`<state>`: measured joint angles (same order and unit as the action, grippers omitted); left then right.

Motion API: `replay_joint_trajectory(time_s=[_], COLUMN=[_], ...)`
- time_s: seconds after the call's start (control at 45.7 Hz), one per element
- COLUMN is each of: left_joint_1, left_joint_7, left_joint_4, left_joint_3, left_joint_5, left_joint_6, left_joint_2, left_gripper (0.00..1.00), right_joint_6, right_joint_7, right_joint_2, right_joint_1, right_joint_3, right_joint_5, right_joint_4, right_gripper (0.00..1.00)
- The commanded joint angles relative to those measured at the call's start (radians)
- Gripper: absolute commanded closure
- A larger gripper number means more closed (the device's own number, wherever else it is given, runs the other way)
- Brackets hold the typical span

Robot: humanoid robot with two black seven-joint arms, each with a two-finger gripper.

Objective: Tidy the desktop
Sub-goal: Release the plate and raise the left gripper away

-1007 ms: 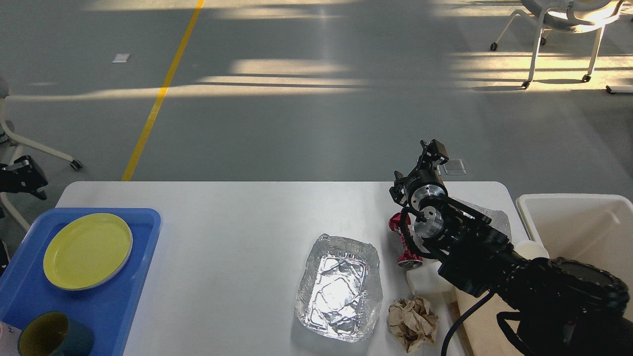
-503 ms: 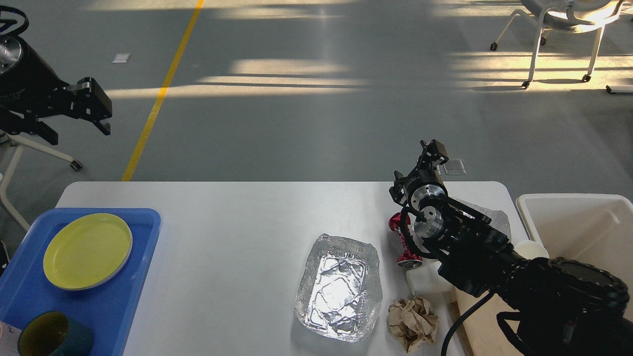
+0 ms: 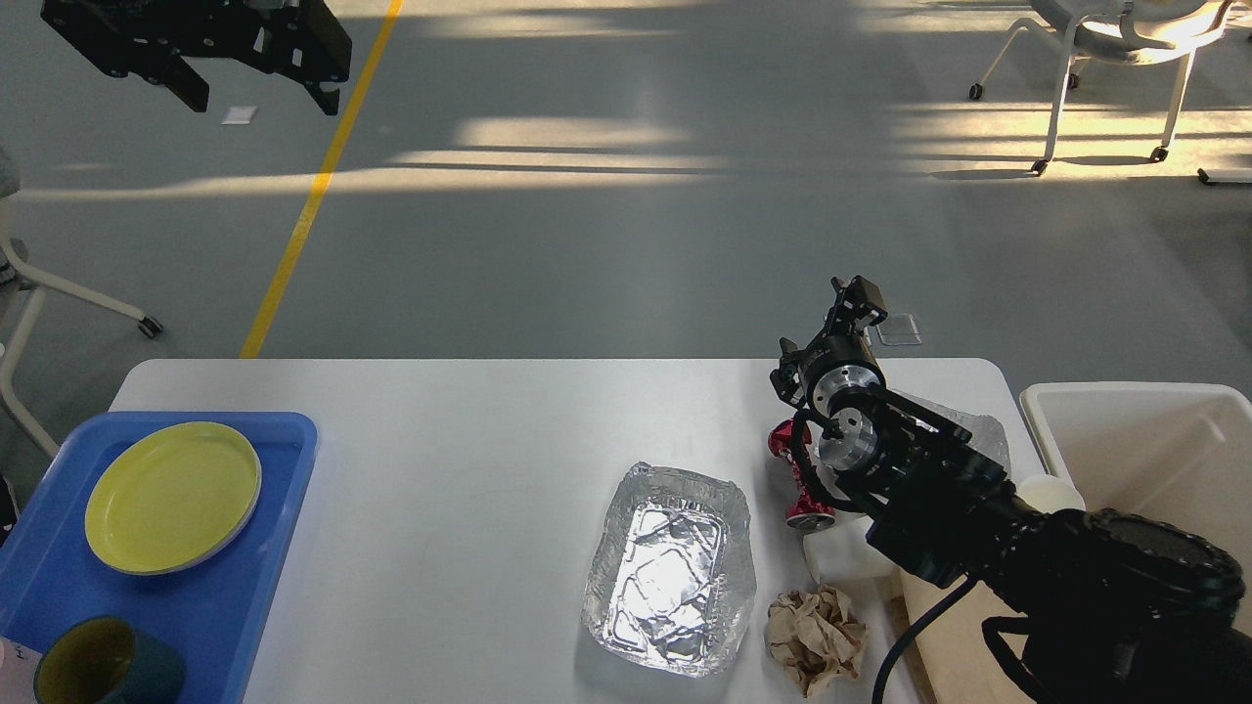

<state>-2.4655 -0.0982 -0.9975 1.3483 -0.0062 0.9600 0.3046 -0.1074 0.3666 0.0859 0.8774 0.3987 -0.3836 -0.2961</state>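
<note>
Plate (image 3: 172, 496) and cup (image 3: 106, 665) sit trayed; foil tray (image 3: 673, 571), red can (image 3: 802, 471) and paper wad (image 3: 816, 638) remain near the desktop's (image 3: 460, 460) right edge. My left gripper (image 3: 256, 90) is spread; I can't tell the right gripper's (image 3: 849, 305) state.

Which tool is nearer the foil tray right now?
Right. The right tool is beyond the foil tray, off its far-right corner; the left tool is raised high at the far left.

Left tool (image 3: 252, 86) cut off by the top edge, right tool (image 3: 853, 298) too small and end-on to read its fingers, red can (image 3: 797, 479) partly behind the right arm, white bin (image 3: 1154, 440) cropped at right, dark cup (image 3: 103, 670) cropped at bottom
</note>
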Motion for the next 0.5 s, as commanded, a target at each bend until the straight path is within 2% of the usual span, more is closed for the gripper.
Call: replay_joint_trajectory(time_s=[0.0,0.328,0.482], left_joint_1=[-0.099,-0.316,-0.328], left_joint_7=[-0.002,0.002,0.000], left_joint_4=[-0.043,-0.101,-0.093], left_joint_3=[0.000,-0.008,-0.032], left_joint_5=[0.002,0.002,-0.001], left_joint_6=[0.000,0.000,0.000], left_joint_2=[-0.001,-0.002,-0.002], left_gripper=[0.05,0.04,0.04], right_joint_6=[0.000,0.000,0.000], right_joint_7=[0.000,0.000,0.000], right_joint_2=[0.000,0.000,0.000], right_joint_1=[0.000,0.000,0.000], right_joint_3=[0.000,0.000,0.000], right_joint_5=[-0.001,0.000,0.000], right_joint_4=[0.000,0.000,-0.002], right_gripper=[0.00,0.00,0.00])
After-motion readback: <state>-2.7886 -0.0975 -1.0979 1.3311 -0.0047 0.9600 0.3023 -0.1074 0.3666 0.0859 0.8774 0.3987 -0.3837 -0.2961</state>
